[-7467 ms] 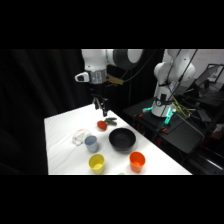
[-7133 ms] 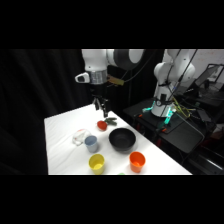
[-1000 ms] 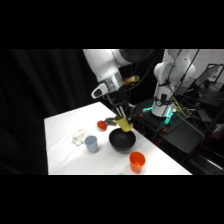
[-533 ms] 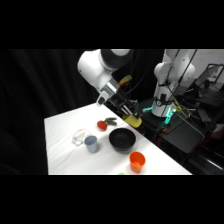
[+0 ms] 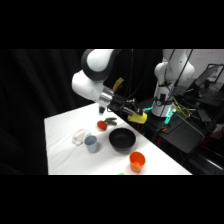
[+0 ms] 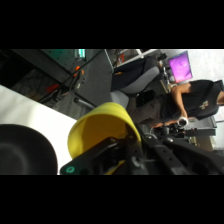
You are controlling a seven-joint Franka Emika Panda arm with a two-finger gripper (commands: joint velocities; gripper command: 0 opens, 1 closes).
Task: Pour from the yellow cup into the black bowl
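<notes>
My gripper (image 5: 131, 113) is shut on the yellow cup (image 5: 137, 117), holding it tipped on its side in the air, up and to the right of the black bowl (image 5: 121, 139). In the wrist view the yellow cup (image 6: 104, 131) fills the middle, clamped by the gripper (image 6: 122, 152), with part of the black bowl (image 6: 22, 150) at the lower left. The cup's mouth faces the camera, so its inside shows.
An orange cup (image 5: 136, 161) stands near the front of the white table (image 5: 62, 135). A pale blue-grey cup (image 5: 90, 144) and a crumpled white thing (image 5: 80, 136) sit left of the bowl. A small red thing (image 5: 102, 124) lies behind. A person (image 6: 197, 102) sits beyond the table.
The cup left its spot at the table's front, was lifted to the right of the bowl and has tipped further onto its side while the arm swung and the wrist rotated.
</notes>
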